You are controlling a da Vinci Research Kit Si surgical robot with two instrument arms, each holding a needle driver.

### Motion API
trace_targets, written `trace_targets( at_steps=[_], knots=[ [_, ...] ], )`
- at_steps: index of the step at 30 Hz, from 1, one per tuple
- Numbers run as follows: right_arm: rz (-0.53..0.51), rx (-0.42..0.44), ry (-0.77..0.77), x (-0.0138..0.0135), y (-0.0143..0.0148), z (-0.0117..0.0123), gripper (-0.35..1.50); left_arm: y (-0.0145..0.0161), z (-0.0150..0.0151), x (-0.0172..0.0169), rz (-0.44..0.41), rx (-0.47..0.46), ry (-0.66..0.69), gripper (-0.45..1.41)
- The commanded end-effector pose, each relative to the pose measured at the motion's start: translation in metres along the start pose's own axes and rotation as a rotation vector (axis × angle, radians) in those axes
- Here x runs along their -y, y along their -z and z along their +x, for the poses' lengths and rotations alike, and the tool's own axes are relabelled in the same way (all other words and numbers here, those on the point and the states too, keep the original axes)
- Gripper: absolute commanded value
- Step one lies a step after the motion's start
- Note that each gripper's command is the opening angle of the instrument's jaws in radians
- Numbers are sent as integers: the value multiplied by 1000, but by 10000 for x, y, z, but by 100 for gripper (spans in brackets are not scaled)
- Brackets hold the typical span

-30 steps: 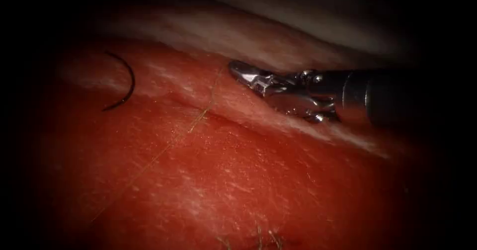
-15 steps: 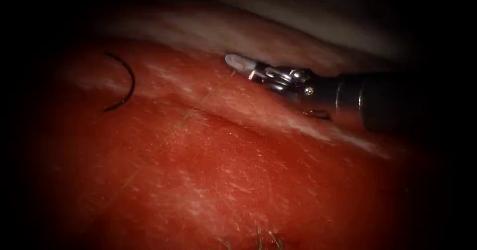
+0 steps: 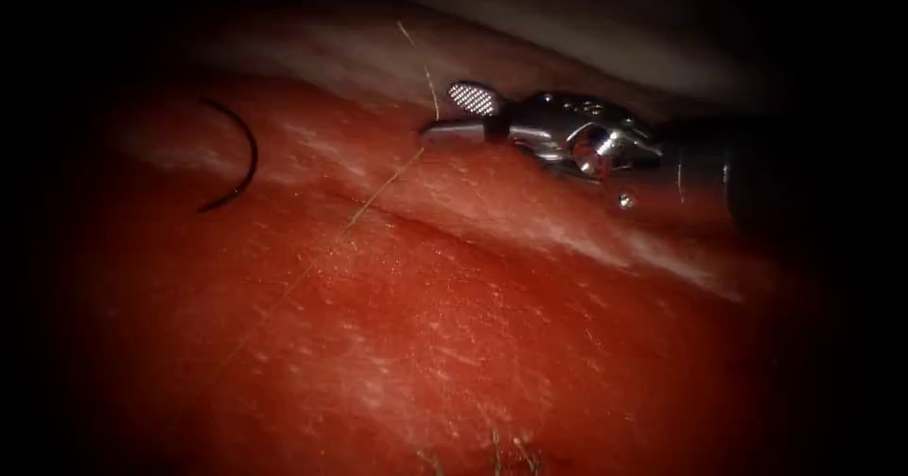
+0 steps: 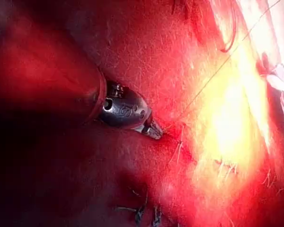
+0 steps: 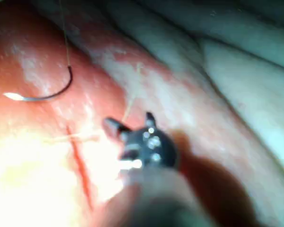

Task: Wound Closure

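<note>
The curved needle [image 3: 244, 159] lies loose on the tissue [image 3: 454, 343] at the far left, held by neither tool and not in the tissue; it also shows as the needle [image 5: 52, 96]. A thin thread [image 3: 378, 192] runs slantwise across the tissue and rises past the right tool [image 3: 443, 113]. That tool's jaws stand open with the thread between or just before their tips, gripping nothing; I see the same on the right tool [image 5: 130, 120]. The left tool [image 4: 155, 131] is shut, with the taut thread [image 4: 213, 78] ending at its tip.
A pale fold of tissue [image 3: 530, 69] rises behind the right tool. Short cut thread ends [image 3: 497, 452] of earlier stitches stick up at the near edge, also seen as thread ends [image 4: 142, 213]. The tissue is red.
The right tool's jaws have gone from shut to wide open and its wrist has turned. The thread now stands up past its tips. The needle has not moved.
</note>
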Motion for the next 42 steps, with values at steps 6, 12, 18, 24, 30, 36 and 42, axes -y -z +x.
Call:
trace_targets(
  at_steps=[6,12,18,24,30,36,42],
  knots=[
    [-20,-24,37,-5,7,19,130,-11,31,6,9,-30,-27,-35],
    [-102,10,140,11,52,21,130,-22,123,31,40,-82,-104,-35],
    [-162,-6,270,40,104,58,131,-58,186,93,70,-125,-138,-35],
    [-123,-6,287,70,112,73,130,-66,187,122,84,-126,-135,-35],
    [-89,-26,300,98,86,63,119,-108,211,146,29,-141,-129,-35],
    [-62,-46,317,111,58,43,103,-143,225,166,-7,-142,-140,-35],
    [28,-65,295,129,43,27,37,-162,220,205,-10,-142,-156,-35]
  ],
)
